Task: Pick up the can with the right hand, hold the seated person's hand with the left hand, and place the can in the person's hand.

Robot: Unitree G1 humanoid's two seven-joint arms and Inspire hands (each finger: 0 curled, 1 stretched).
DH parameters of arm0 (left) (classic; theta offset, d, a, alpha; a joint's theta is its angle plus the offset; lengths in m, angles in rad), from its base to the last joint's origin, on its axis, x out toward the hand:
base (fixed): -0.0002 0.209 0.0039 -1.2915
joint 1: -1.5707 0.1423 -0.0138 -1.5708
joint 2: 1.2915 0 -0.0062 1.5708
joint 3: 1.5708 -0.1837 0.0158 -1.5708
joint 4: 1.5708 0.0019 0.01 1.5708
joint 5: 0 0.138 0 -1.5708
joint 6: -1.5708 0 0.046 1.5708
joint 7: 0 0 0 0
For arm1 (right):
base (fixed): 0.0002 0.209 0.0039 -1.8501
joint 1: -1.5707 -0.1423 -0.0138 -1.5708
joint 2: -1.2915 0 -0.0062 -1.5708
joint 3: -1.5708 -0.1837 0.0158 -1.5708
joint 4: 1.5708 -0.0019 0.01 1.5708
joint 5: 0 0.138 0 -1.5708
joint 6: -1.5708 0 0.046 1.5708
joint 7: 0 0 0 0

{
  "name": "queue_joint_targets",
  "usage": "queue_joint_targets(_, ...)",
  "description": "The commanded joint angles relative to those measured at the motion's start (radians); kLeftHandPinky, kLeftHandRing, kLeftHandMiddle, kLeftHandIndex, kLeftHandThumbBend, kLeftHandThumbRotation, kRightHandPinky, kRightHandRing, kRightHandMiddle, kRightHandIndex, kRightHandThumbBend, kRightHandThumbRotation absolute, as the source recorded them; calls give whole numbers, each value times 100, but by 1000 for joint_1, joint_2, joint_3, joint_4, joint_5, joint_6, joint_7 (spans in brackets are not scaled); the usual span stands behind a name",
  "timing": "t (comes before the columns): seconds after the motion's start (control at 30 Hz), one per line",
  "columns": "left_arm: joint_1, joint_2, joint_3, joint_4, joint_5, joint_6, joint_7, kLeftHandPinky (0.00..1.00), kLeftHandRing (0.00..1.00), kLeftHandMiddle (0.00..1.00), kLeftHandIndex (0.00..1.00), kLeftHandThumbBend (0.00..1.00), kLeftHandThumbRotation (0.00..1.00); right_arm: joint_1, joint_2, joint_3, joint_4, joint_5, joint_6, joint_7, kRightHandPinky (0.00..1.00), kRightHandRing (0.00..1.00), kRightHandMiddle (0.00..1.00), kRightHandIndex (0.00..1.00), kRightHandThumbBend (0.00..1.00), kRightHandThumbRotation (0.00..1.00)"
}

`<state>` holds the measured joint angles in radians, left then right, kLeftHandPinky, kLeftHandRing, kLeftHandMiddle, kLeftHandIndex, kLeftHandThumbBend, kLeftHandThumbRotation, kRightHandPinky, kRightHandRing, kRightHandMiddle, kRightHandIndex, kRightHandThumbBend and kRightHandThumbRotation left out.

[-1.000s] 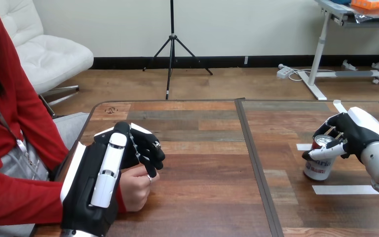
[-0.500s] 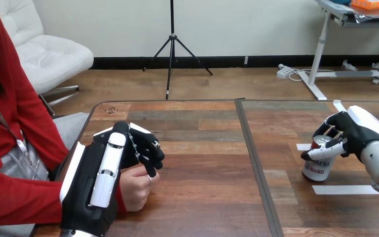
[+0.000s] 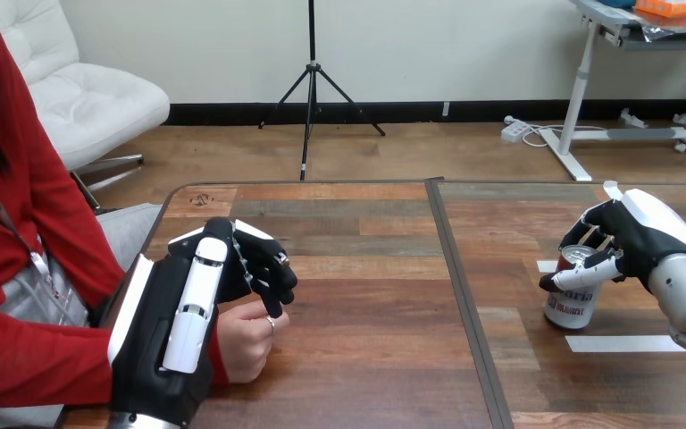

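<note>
Our right hand [image 3: 636, 239] curls fingers and thumb round the upright red-and-white metal can [image 3: 570, 302] at the right of the wooden table [image 3: 375, 295], beside a white tape strip [image 3: 621, 343]; our left hand [image 3: 192, 308] wraps its fingers over the person's clenched hand [image 3: 246, 341]

Wooden plank table [image 3: 366, 375], dark centre seam [image 3: 463, 295].

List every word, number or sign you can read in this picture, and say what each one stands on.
Can, in the right hand: red and dark lettering on its white side, too blurred to read.
Table, far left corner: a small dark mark, too small to read.
No other text can be read.
</note>
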<state>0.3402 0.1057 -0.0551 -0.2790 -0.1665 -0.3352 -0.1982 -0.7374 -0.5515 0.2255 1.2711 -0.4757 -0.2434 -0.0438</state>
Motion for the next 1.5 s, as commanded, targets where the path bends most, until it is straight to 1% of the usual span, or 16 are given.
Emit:
queue_joint_targets(0.0,-61,-4,20,-7,8,-28,3,27,36,40,39,12,100,-84,-27,2,-28,-2,-28,-9,36,41,47,50,73,0)
queue_joint_targets(0.17,-68,10,32,7,65,-64,15,28,37,41,40,11,100,-82,-31,3,-34,-1,-44,-7,37,42,48,50,72,0)
queue_joint_targets(0.37,-80,22,55,24,172,-108,55,30,39,42,41,9,100,-86,-37,9,-40,-8,-60,-7,37,41,47,50,71,0)
queue_joint_targets(0.47,-92,40,70,32,224,-126,69,31,39,43,41,9,100,-86,-45,10,-48,-10,-86,-7,36,41,47,51,70,0)
queue_joint_targets(0.57,-97,50,80,29,258,-121,80,32,40,44,42,11,100,-88,-47,10,-53,-13,-94,-10,35,39,46,51,69,0)
queue_joint_targets(0.63,-99,72,95,16,324,-113,98,33,41,45,43,14,100,-94,-50,8,-63,-14,-98,-6,34,39,46,51,69,0)
queue_joint_targets(0.67,-100,78,99,13,343,-111,103,34,43,46,45,18,95,-95,-51,8,-65,-15,-99,-5,34,39,46,51,69,0)
queue_joint_targets(0.73,-100,96,112,-4,389,-98,110,36,44,48,46,24,91,-99,-54,6,-77,-14,-103,2,34,39,46,51,68,0)
queue_joint_targets(0.8,-101,107,121,-18,427,-88,118,37,46,49,48,30,83,-100,-58,5,-88,-13,-109,9,34,39,46,52,68,0)
queue_joint_targets(0.87,-103,113,127,-29,457,-82,126,38,48,51,50,40,74,-100,-61,3,-97,-13,-115,13,34,39,46,52,68,0)
queue_joint_targets(0.9,-104,122,133,-42,486,-74,131,39,48,52,50,43,70,-99,-66,5,-104,-15,-129,11,34,39,46,52,67,0)
queue_joint_targets(0.93,-104,127,137,-51,505,-68,134,40,50,54,52,52,62,-98,-69,6,-108,-17,-138,10,35,39,46,52,68,0)
queue_joint_targets(1.0,-103,138,145,-74,549,-47,134,41,51,55,53,58,57,-97,-75,6,-117,-20,-157,7,35,39,46,52,68,0)
queue_joint_targets(1.13,-98,160,159,-121,617,5,123,43,56,60,57,73,52,-96,-82,3,-133,-19,-175,14,35,39,46,52,68,0)
queue_joint_targets(1.23,-100,179,167,-143,654,26,116,46,60,65,61,83,49,-95,-86,1,-147,-16,-181,24,34,38,45,52,68,0)
queue_joint_targets(1.47,-120,220,176,-155,722,46,115,47,62,67,65,95,43,-91,-92,-1,-176,-14,-192,33,34,37,45,51,68,0)
